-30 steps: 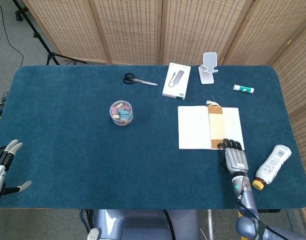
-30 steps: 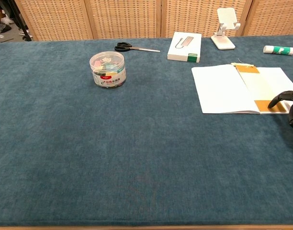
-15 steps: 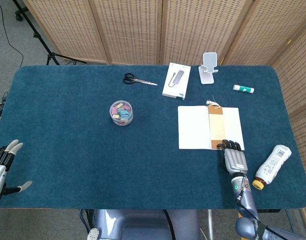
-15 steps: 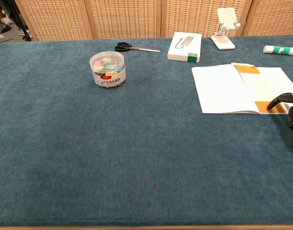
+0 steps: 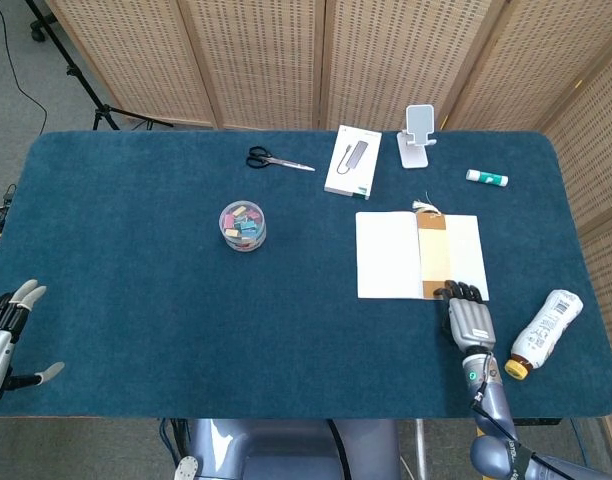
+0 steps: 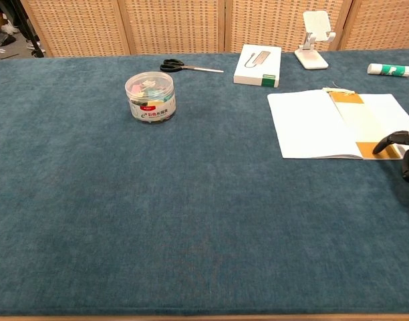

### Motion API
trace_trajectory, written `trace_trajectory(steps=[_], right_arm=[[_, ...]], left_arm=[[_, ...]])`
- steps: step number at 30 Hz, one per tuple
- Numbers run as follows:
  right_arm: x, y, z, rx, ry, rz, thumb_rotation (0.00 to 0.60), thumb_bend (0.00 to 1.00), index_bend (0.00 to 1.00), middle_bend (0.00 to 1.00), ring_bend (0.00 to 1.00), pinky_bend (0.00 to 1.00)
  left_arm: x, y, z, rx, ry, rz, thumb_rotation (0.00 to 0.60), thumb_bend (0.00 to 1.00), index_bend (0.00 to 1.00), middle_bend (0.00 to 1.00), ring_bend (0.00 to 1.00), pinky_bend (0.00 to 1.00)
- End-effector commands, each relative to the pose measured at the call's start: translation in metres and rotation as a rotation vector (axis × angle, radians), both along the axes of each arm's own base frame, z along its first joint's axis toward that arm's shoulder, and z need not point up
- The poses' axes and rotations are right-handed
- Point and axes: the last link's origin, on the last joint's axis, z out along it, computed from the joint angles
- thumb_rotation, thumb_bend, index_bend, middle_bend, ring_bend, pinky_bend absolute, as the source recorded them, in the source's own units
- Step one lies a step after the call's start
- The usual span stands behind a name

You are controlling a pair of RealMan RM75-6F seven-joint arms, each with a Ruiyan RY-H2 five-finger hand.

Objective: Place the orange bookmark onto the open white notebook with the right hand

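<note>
The orange bookmark lies flat along the middle of the open white notebook, with its tassel past the far edge. In the chest view the bookmark runs across the notebook toward its near edge. My right hand sits just in front of that near edge, palm down. Its dark fingertips reach the near end of the bookmark, and nothing is gripped. At the table's near left corner my left hand hovers empty with its fingers apart.
A clear jar of coloured clips stands mid-table. Scissors, a white box, a phone stand and a glue stick line the far side. A white bottle lies to the right of my right hand.
My right hand has slid slightly back toward the near edge. The bookmark stays flat on the notebook. The left hand has not moved.
</note>
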Motion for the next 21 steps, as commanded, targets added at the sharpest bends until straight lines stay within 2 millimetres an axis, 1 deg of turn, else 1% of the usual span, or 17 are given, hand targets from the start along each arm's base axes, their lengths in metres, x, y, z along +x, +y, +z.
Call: trace_trajectory(steps=[1, 21], right_arm=[[0.0008, -0.0001, -0.0005, -0.001, 0.001, 0.005, 0.6, 1.0, 0.23, 0.1, 0.0, 0.0], [0.0054, -0.002, 0.0062, -0.037, -0.011, 0.02, 0.6, 1.0, 0.23, 0.1, 0.0, 0.0]], left_arm=[[0.0001, 0.0, -0.0002, -0.001, 0.0, 0.0, 0.6, 0.0, 0.0, 0.0, 0.0, 0.0], [0.0, 0.0002, -0.0004, -0.004, 0.0, 0.0, 0.6, 0.0, 0.0, 0.0, 0.0, 0.0]])
